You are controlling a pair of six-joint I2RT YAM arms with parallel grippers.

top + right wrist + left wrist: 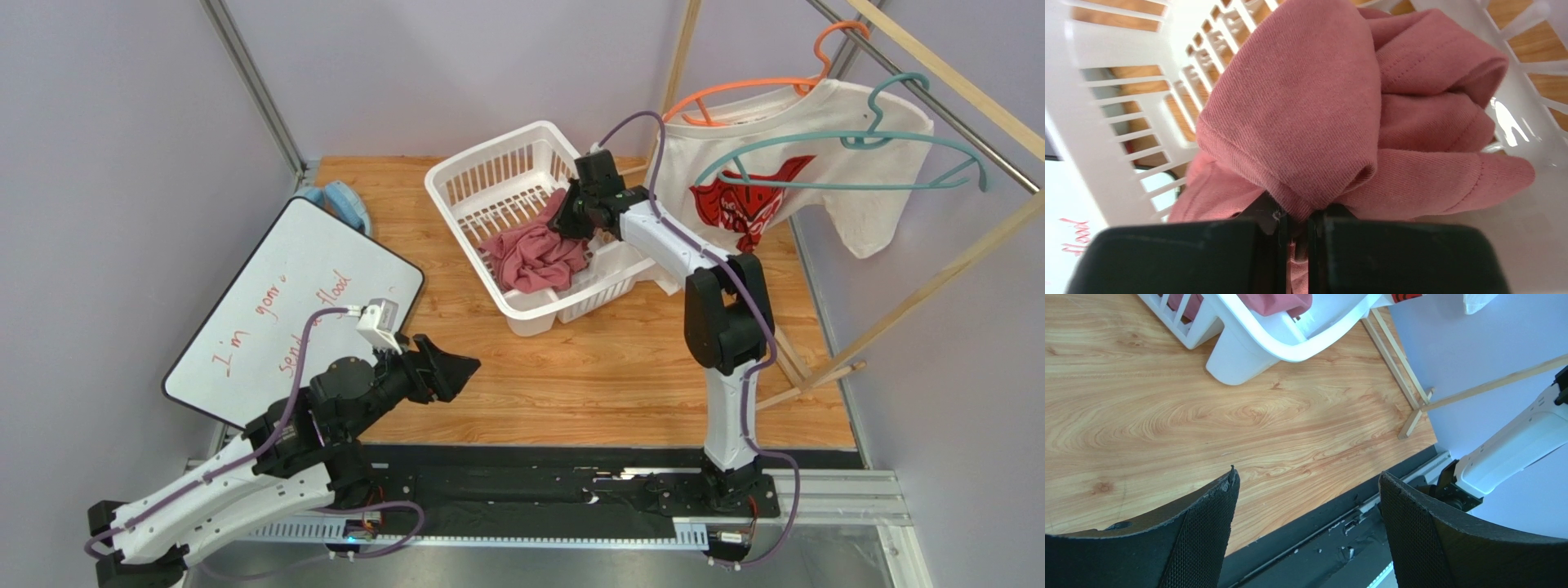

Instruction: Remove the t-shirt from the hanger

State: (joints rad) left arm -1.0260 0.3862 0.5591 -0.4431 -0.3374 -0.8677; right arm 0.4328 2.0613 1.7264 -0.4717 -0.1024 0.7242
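**Tee off hanger, pinched over basket**

Red t-shirt (pixel 536 257) sits bunched inside white basket (pixel 485 153), mid surface (pixel 613 368). It is fully clear of teal hanger (pixel 834 188); no contact btw the two. Hanger is bare and hooked on wooden rack (pixel 945 263) at far right, in front of a white tee (pixel 883 221) on an orange hanger (pixel 736 92).

R arm (pixel 662 239) reaches into basket. R jaws are pressed together on a fold of the red fabric; wrist view shows cloth bulging out above the pinch, rest slumped on basket floor. Prob. held this way bc it's a drop-off: most of the weight looks carried by the basket, so opening jaws should leave it there.

L arm (pixel 356 392) is parked raised over bare wood, near whiteboard (pixel 294 294), well apart from basket. L jaws spread, nothing btw them. Looks like standby, out of R arm's way.

Task approx done; release + retract left, imo. Risk: fabric snagging on the jaws on lift.
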